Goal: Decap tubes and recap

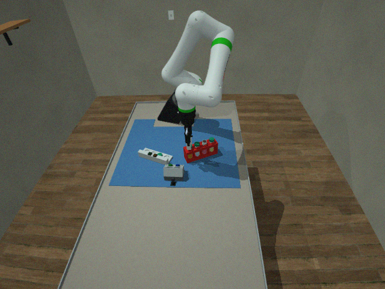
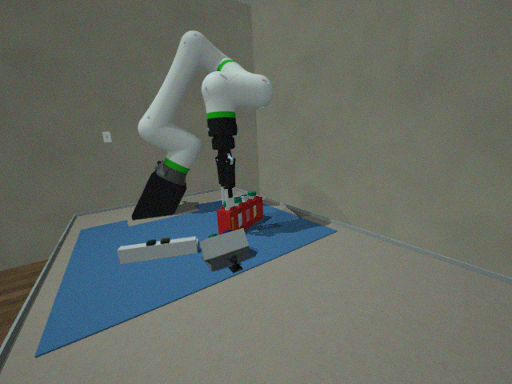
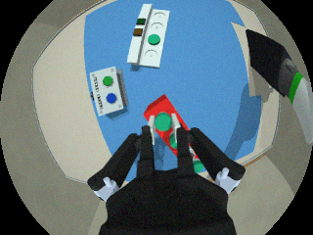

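Note:
The red decapping station (image 1: 200,150) stands on the blue mat with its tubes upright. My gripper (image 1: 187,143) points straight down at the station's left end in the top view and is shut on the green cap (image 3: 163,120) of the end tube, tube 4. The cap still sits at the tube's top. Two other tubes carry green caps (image 1: 196,144) (image 1: 212,139); the tube between them (image 1: 204,142) has no cap. The white cap tray (image 1: 154,155) holds one green cap (image 1: 159,153) in a nest, also seen in the wrist view (image 3: 153,39). Both of its lamps (image 3: 139,26) look dark.
The small grey key desk (image 1: 173,170) sits in front of the tray, with the green key (image 1: 169,164) and the blue key (image 1: 177,165) on top. The arm's black base (image 1: 169,112) stands at the mat's far edge. A raised rim runs around the table.

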Controlling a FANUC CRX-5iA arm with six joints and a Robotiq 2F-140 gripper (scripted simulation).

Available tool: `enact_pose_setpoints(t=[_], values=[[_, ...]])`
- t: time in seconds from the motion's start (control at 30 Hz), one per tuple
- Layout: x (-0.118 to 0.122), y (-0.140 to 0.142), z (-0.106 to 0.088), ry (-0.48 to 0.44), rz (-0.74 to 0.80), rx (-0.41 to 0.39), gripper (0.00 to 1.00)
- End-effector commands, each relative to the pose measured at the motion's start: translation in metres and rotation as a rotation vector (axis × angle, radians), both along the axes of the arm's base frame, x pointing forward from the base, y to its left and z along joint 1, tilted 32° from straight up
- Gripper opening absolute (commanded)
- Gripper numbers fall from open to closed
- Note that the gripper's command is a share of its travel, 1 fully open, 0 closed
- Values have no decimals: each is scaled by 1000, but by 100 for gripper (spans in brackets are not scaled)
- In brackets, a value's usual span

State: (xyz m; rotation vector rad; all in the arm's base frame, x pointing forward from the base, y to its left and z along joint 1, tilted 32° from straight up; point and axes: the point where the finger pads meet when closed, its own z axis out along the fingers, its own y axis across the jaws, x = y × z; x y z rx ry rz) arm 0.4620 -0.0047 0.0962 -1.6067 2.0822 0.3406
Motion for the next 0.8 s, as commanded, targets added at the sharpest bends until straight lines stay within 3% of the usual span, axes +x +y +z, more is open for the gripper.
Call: enact_pose_setpoints(t=[0.0, 0.33, 0.5, 0.57, 0.77], values=[[0, 0, 0, 0, 0, 0, 0], [0, 0, 0, -237, 424, -111, 0], [0, 0, 0, -332, 596, -156, 0], [0, 0, 0, -332, 596, -156, 0], [0, 0, 0, -475, 851, -223, 0]])
